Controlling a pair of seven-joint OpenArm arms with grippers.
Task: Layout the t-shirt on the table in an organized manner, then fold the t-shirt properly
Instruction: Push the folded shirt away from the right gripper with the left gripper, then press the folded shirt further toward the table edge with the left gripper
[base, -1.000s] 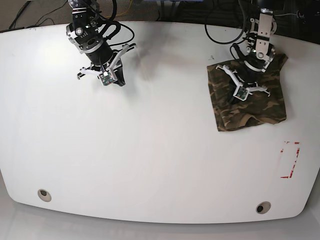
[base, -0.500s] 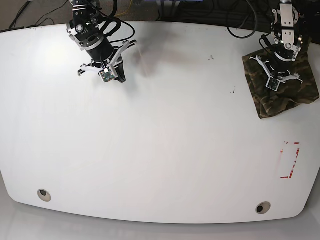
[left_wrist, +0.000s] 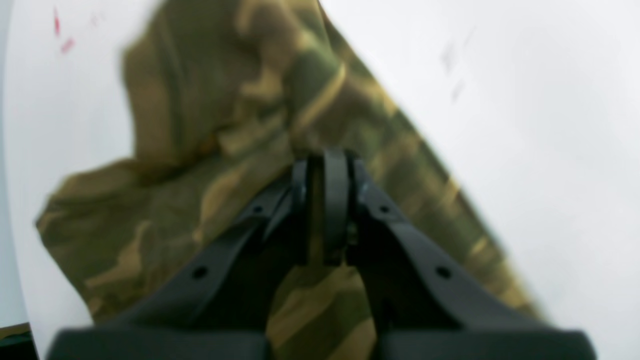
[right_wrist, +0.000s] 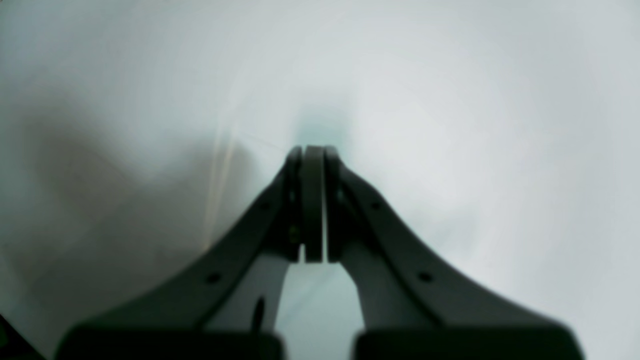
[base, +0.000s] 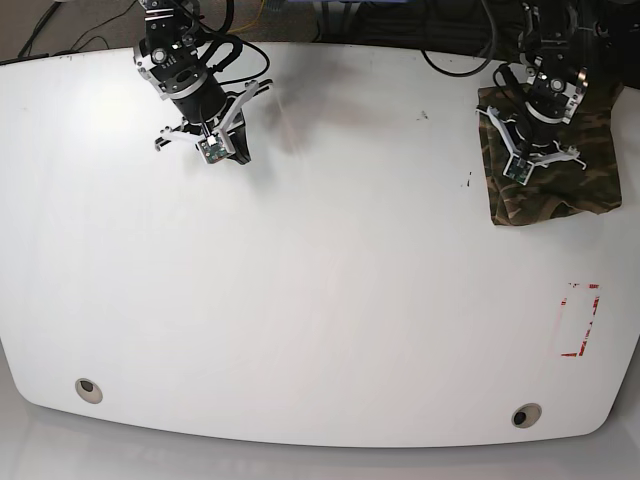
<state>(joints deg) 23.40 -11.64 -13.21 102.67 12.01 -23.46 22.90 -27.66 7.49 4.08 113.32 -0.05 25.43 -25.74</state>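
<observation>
A: Looking like the end of the job; seeing the soft camouflage-print cloth t-shirt lying folded into a compact, roughly rectangular shape at the far corner of the glossy white round-cornered table, on the left arm's side.

B: Agreeing; seeing the left arm's fingers pressed tight together above the cloth, holding nothing; seeing the right arm's fingers closed on nothing, hanging over bare white surface, well apart from the garment.

A: Judging the folding as done, then; needing what next?

B: Probably calling for drawing the left arm back and leaving the folded t-shirt where it lies.

A: Minding the red-marked rectangle?

B: Unable to tell whether mattering; sitting by the table's edge, nearer the camera than the shirt and apart from it.
</observation>
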